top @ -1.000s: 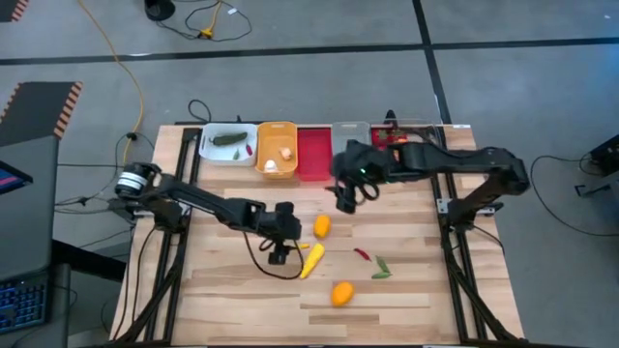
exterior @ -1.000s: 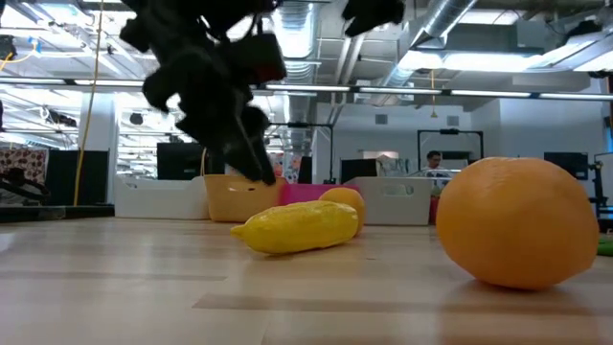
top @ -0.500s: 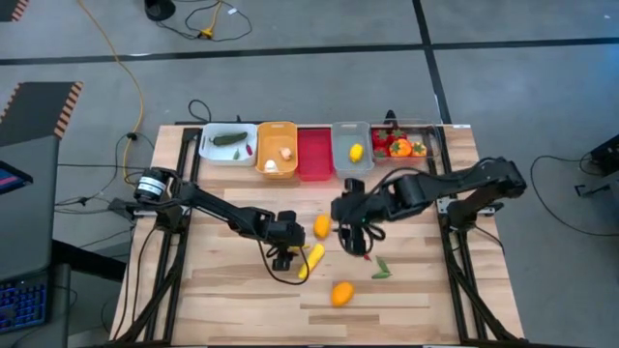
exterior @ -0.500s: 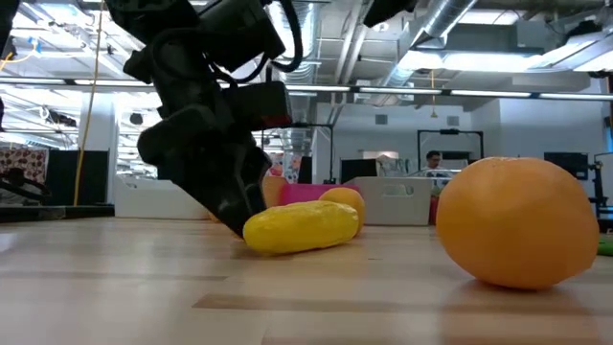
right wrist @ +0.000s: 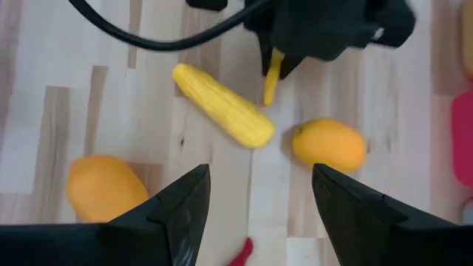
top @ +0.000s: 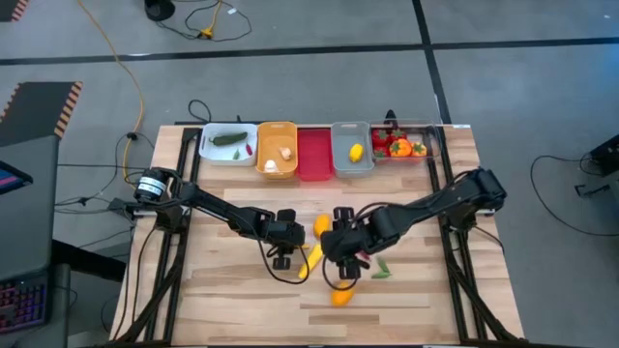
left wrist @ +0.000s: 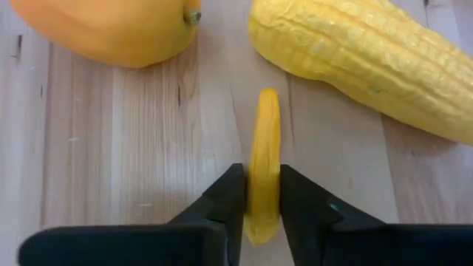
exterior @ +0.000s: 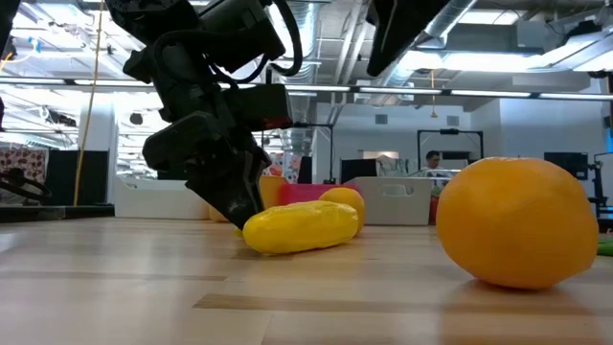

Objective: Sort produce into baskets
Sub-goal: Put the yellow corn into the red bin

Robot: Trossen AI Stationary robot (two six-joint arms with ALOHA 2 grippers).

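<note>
The left gripper (left wrist: pixel 262 203) reaches low over the table's (top: pixel 222 290) middle, its 2 fingers clamped on a slim yellow chilli (left wrist: pixel 264 166) lying on the wood between the corn (left wrist: pixel 362 63) and an orange pepper (left wrist: pixel 111 29). The right gripper (right wrist: pixel 255 203) hovers above them, fingers spread wide, over a second orange pepper (right wrist: pixel 100 188). 5 baskets (top: pixel 352 147) line the far edge, side by side.
</note>
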